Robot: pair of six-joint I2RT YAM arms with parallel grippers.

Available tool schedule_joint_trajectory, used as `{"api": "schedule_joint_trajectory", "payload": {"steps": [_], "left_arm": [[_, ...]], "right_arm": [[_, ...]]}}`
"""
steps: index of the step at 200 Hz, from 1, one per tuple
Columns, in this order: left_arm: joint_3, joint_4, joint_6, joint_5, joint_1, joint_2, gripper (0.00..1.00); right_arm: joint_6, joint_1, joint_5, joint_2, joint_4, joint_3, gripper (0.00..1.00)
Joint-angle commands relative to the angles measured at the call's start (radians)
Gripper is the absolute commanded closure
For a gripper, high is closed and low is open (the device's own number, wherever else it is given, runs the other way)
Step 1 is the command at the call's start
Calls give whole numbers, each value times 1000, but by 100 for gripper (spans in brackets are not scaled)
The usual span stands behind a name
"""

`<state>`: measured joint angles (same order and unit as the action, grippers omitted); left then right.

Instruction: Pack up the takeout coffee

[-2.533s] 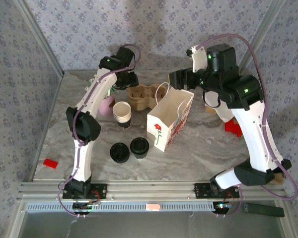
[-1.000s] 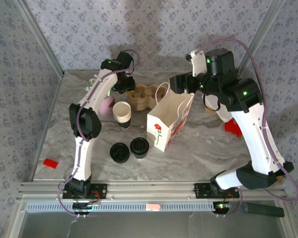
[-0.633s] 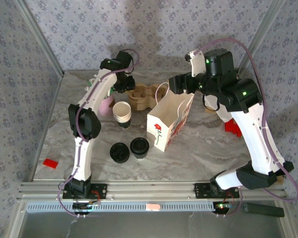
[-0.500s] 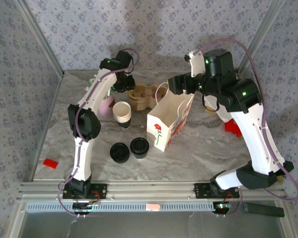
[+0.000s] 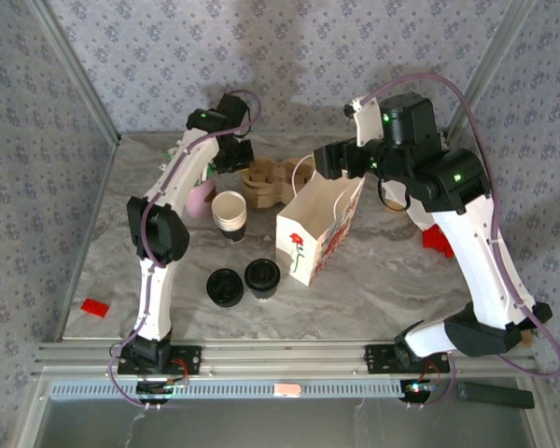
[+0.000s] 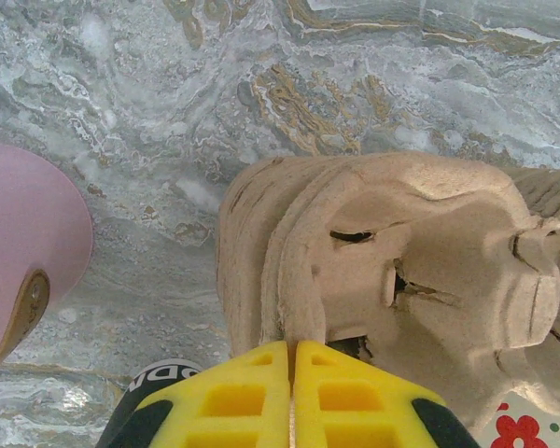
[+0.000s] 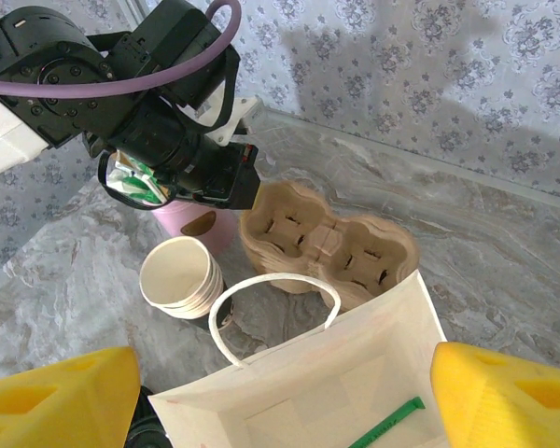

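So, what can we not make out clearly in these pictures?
- Coffee, top view: the black lid hides most of the cup.
- Green stick in the bag, right wrist view: cut by the bottom edge.
- Pink thing, left wrist view: cut by the left edge.
- Red thing, top view: half behind the right arm.
- Left fingers, left wrist view: shut, but they cover their contact with the cup carrier.

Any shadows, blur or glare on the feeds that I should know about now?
Top view: even light, faint shadow on the back wall. Left wrist view: cardboard cup tray sharp, no glare. Right wrist view: darker shadows on that wall, paper bag crisp.
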<state>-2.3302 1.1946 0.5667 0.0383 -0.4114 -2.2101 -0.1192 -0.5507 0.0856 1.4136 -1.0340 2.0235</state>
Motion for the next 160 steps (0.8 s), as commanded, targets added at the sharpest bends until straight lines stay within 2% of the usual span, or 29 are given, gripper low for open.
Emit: {"api": "schedule_joint_trajectory", "payload": {"steps": [1, 12, 160], "left_arm": [[-53, 19, -7, 18, 4, 55, 97], [-59, 22, -6, 19, 3, 55, 100], [-107, 20, 30, 52, -9, 50, 100]], "right_arm": [[-10, -9, -18, -5, 17, 15, 17], [-10, -12, -20, -5, 17, 16, 17], [-8, -29, -36, -8, 10, 20, 17]]}}
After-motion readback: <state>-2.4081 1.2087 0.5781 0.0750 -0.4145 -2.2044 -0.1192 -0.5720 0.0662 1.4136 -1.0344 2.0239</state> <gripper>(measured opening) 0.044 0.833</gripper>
